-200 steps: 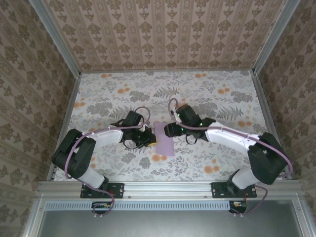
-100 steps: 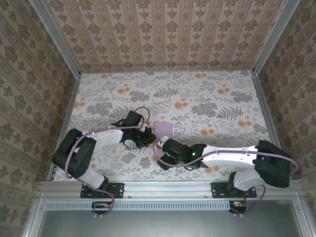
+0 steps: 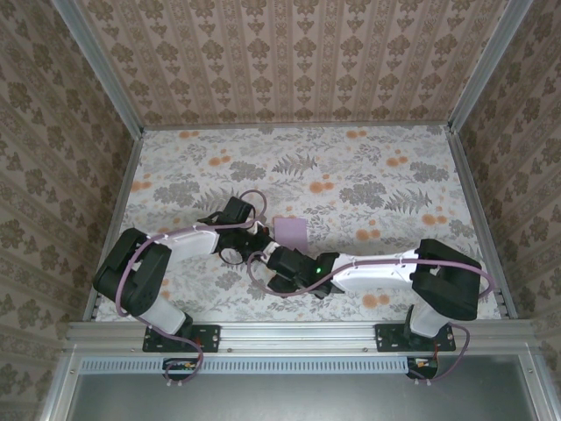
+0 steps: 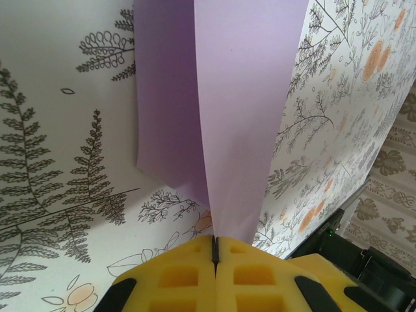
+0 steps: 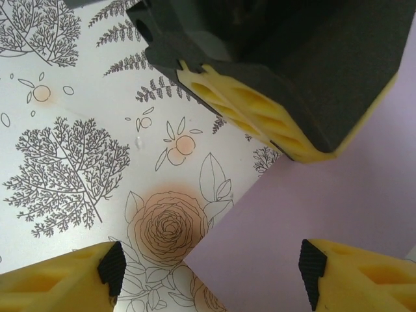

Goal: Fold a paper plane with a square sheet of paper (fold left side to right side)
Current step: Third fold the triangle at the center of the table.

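The left gripper point(image 4: 214, 252) is closed on an edge of the paper plane point(image 4: 247, 97), which stretches straight away from it, while the right gripper point(image 5: 211, 278) hovers wide open over the paper's corner close by.

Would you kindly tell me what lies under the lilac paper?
The floral table cover lies under the paper, one edge of which the shut left gripper pinches and lifts. A shaded lower flap shows beneath; whatever lies under that is covered.
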Controlling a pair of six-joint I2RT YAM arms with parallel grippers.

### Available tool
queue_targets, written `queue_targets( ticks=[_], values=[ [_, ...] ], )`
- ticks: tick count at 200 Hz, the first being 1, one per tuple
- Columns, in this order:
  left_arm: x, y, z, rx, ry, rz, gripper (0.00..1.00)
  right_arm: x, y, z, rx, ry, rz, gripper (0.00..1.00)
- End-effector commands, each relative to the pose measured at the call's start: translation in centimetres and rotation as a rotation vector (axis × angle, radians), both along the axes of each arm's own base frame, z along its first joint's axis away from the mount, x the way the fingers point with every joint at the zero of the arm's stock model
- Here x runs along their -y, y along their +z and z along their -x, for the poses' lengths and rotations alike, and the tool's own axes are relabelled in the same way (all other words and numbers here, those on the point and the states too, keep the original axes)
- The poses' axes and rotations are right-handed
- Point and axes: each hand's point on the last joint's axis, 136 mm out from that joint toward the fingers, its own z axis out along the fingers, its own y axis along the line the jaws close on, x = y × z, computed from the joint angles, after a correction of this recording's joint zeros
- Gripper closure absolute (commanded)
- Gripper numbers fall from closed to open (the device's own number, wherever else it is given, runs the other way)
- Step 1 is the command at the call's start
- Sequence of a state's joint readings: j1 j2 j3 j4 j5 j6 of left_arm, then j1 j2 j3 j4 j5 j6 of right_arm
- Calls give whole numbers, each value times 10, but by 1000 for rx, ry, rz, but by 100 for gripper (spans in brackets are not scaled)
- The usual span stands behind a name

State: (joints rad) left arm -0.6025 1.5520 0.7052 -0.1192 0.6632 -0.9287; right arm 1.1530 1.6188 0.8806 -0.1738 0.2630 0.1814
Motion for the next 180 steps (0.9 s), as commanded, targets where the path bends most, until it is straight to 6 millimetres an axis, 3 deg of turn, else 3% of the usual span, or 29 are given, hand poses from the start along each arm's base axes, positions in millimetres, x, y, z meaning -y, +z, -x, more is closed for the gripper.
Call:
queue_targets(
  ticks=[1,81,111,162,180],
  values=[
    [4,1,2,-20,-9,6,100,-7,7,-5,29,8,1,37],
    [3,0,3,-20,-16,1,100,-8,9,-2,-10,16,-11,86],
    [2,-1,5,-22,-20,-5,100,-9,12,-2,-29,19,-28,99],
    [1,1,5,-11,-38,-16,100,-8,11,3,-103,16,-71,100],
    [-1,2,5,-2,-46,-27,95,-7,11,4,-131,12,-90,100]
  ],
)
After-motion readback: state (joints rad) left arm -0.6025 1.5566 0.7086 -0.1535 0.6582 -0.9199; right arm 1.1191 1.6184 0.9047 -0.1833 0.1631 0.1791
